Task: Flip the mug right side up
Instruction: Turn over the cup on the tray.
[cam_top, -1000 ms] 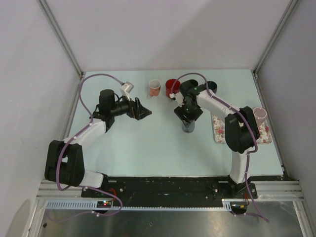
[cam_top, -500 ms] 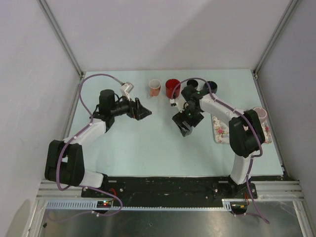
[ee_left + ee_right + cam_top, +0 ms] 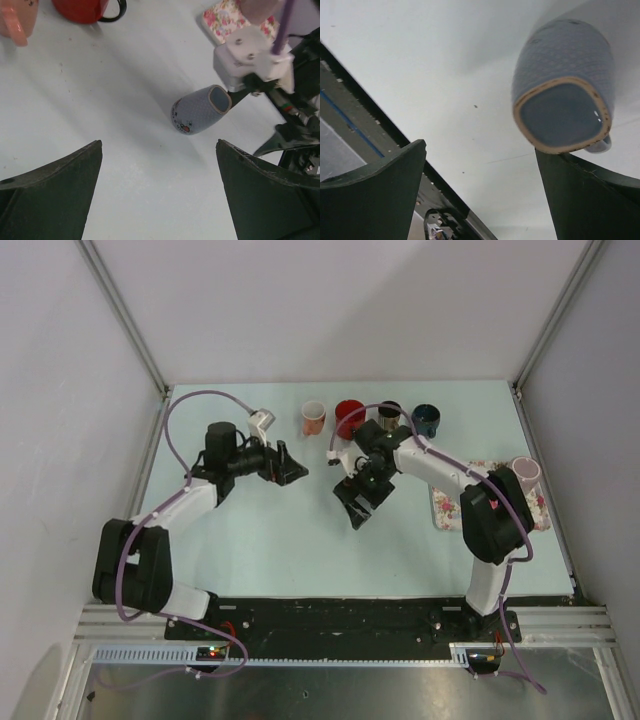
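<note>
Blue-grey mug, upper right in right wrist view, shows its underside; right pincer and left pincer both spread, gripping nothing.

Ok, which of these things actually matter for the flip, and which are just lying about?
In the job: grey-blue mug, right gripper.
Lying about: peach mug, red mug, dark mug, navy mug, floral tray, pink cup.

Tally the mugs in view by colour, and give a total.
Peach mug: 1
Red mug: 1
Dark brown mug: 1
Dark blue mug: 1
Pink mug: 1
Blue-grey mug: 1
Total: 6
</note>
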### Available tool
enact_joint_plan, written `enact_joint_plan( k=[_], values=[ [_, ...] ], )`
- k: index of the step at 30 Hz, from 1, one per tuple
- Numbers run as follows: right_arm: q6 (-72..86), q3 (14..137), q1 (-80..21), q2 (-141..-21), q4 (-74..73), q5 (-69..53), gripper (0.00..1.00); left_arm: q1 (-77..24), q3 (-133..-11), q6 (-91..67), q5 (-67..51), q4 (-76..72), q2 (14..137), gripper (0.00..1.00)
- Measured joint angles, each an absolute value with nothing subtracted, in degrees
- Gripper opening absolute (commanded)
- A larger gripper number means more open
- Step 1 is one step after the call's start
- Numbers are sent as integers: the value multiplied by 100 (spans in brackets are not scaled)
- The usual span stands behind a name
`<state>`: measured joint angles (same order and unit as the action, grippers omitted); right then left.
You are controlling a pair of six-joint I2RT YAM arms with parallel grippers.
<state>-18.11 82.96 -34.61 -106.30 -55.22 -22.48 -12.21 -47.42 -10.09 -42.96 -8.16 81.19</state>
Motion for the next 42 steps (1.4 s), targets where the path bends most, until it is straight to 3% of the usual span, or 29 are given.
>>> enact_joint_plan(
  k=[9, 19, 27, 42],
  values=[
    [-2200, 8794, -3153, -10291, -5896, -2961, 99, -1990, -5448, 27, -3769, 148, 8650, 99],
    [-2818, 7824, -1474, -7992, -5920, -3227, 99, -2606, -7076, 1791, -3929, 1173, 9682, 98],
    [-3006, 7185, -303, -7277, -5826, -3837, 99, -3140, -7870, 3319, -3664, 2296, 10416, 97],
    [-3234, 6650, -123, -6834, -5621, -4180, 99, -3826, -8049, 4324, -3144, 3441, 11041, 97]
  ],
)
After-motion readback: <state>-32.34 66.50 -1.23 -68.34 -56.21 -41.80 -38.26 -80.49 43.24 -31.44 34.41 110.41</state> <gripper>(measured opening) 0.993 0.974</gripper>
